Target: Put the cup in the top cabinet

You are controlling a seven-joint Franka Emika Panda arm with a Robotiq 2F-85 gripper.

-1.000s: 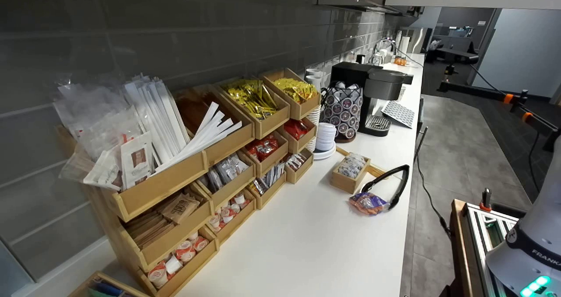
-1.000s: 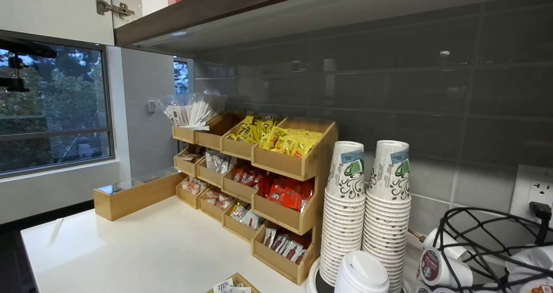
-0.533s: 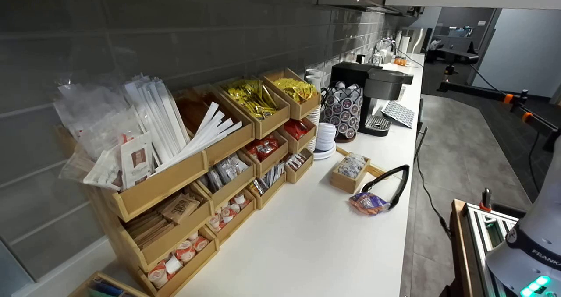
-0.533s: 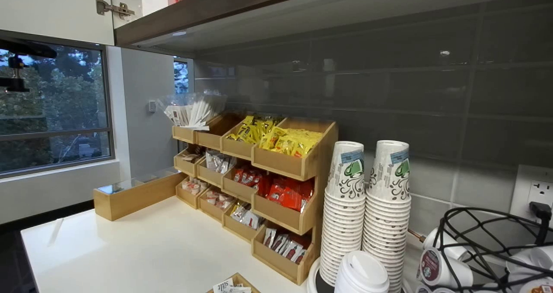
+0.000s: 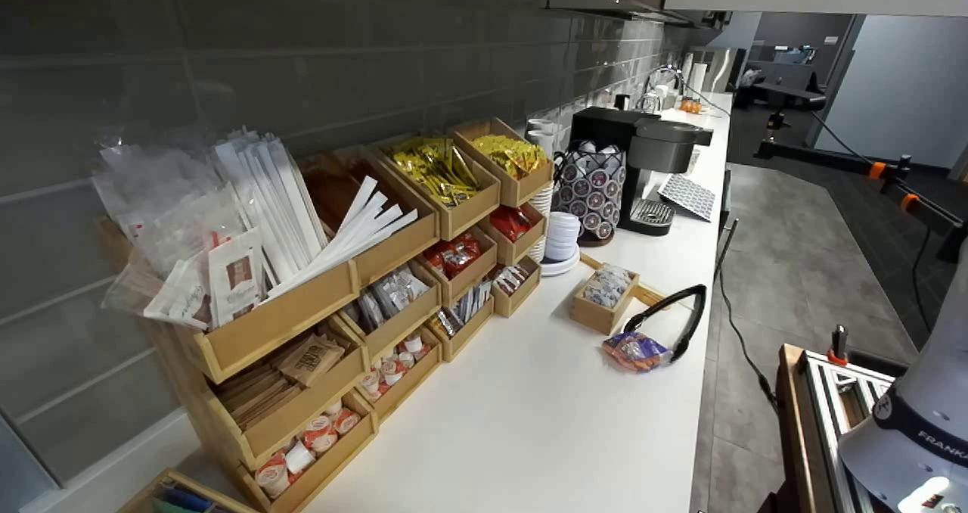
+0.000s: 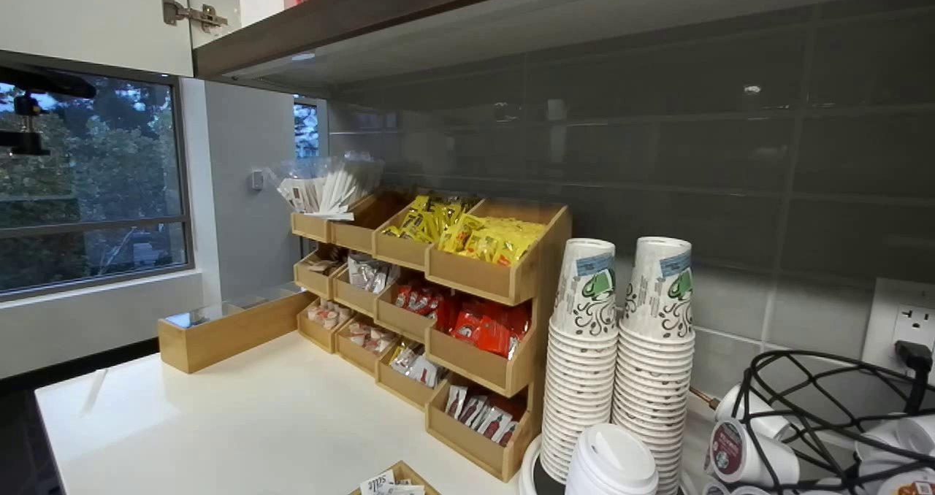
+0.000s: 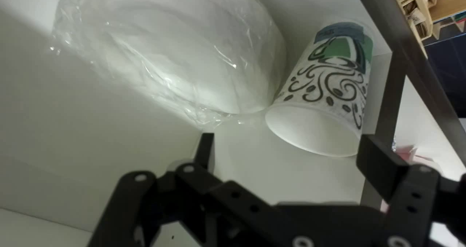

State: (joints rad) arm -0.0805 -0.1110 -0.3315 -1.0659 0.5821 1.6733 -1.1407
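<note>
Tool (image 7: 293, 157): two black fingers (image 7: 380, 168) are set wide apart in the wrist view, entering from its bottom edge.
Cup (image 7: 324, 79): one, white with green print and dark swirls, is placed inside the top cabinet (image 7: 400, 37), mouth turned toward the wrist camera; whether it is upright, or touched by the tool, cannot be told.
Wrapped bundle (image 7: 174, 54): one, white under clear plastic, is seen just beside the cup.
Rack (image 5: 280, 324): one, wooden, is stood on the white worktop (image 5: 575, 422); three tiers of four compartments are counted, with yellow packets (image 6: 489, 239) in two top ones and red packets (image 6: 489, 327) in two middle ones.
Packet box (image 5: 594, 318): one, set near one snack bag (image 5: 635, 350).
Cup stacks (image 6: 581, 378): two, rims down, are stood beside the rack, with one stack of white lids (image 6: 613, 458).
Coffee machine (image 5: 665, 150): one, placed farther along; the pods (image 5: 597, 195) beside it are too overlapped to be counted.
Arm (image 5: 915, 422): a lower white part is shown slanting up at the right edge of an exterior view; the higher joints' pose cannot be told.
Wrist view: the tool, cup and bundle are shown here, with part of the rack.
Exterior views: the rack is shown in both; one door (image 6: 88, 20) swung open on a metal hinge (image 6: 193, 13), and a window (image 6: 88, 181), are seen in an exterior view.
</note>
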